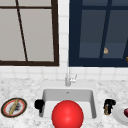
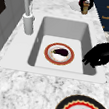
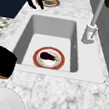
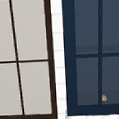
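A: What is the right robot hand [image 1: 109, 104] doing?

B: It hovers over the marble surface [image 1: 22, 87] just right of the sink [image 1: 94, 105], fingers curled round a small brown bottle-like object [image 1: 107, 109]. In the left side view the same robot hand [image 2: 86, 1] wraps the object [image 2: 85, 8] at the far end of the surface.

A: How does that object look?

B: Small, tan to brown, roughly cylindrical. It stands upright, long axis vertical, its top hidden inside the robot hand. What exactly it is, I cannot tell.

A: And the left robot hand [image 1: 39, 104]?

B: At the sink's left rim, holding nothing. In the left side view its [image 2: 100, 55] fingers bend downward over the basin's edge, loosely curled.

A: What lies in the sink?

B: A red-rimmed plate [image 2: 59, 53] with a dark eggplant [image 2: 60, 51] on it, the eggplant's long axis running across the basin. A large red ball [image 1: 67, 114] covers it in the front view.

A: Anything else nearby?

B: A patterned plate [image 1: 13, 107] on the left, a white plate [image 1: 119, 114] beside the right robot hand, and the faucet [image 1: 68, 77] behind the basin.
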Tool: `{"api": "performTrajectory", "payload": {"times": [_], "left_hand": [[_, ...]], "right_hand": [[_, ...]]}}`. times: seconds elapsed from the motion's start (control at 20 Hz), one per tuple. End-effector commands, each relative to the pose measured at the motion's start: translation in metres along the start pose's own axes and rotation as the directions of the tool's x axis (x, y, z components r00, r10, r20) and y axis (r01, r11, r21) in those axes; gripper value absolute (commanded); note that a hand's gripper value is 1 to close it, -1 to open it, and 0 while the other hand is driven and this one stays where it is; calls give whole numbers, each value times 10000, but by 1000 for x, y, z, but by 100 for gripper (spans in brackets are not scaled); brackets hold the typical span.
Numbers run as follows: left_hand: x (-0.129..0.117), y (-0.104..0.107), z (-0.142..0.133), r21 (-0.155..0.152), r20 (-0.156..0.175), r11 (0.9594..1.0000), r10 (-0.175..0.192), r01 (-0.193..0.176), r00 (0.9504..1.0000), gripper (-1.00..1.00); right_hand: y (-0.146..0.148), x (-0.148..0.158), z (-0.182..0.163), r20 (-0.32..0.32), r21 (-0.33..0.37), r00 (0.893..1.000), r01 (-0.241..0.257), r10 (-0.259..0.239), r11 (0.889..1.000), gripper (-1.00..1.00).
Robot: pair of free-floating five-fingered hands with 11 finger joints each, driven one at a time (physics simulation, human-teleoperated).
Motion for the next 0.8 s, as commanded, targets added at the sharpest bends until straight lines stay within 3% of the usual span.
{"api": "performTrajectory", "payload": {"times": [0.0, 0.4, 0.75], "left_hand": [[0, 0, 0, 0, 0, 10000, 0, 0, 10000, 0], [0, 0, 0, 0, 0, 10000, 0, 0, 10000, 0], [0, 0, 0, 0, 0, 10000, 0, 0, 10000, 0]], "right_hand": [[-22, 19, 13, 39, -451, 10000, -24, 26, 9990, 100], [-50, 75, 44, -510, -264, 9977, -470, 456, 9985, 100], [-56, 125, 50, -397, -130, 9975, -597, 591, 9981, 100]]}}
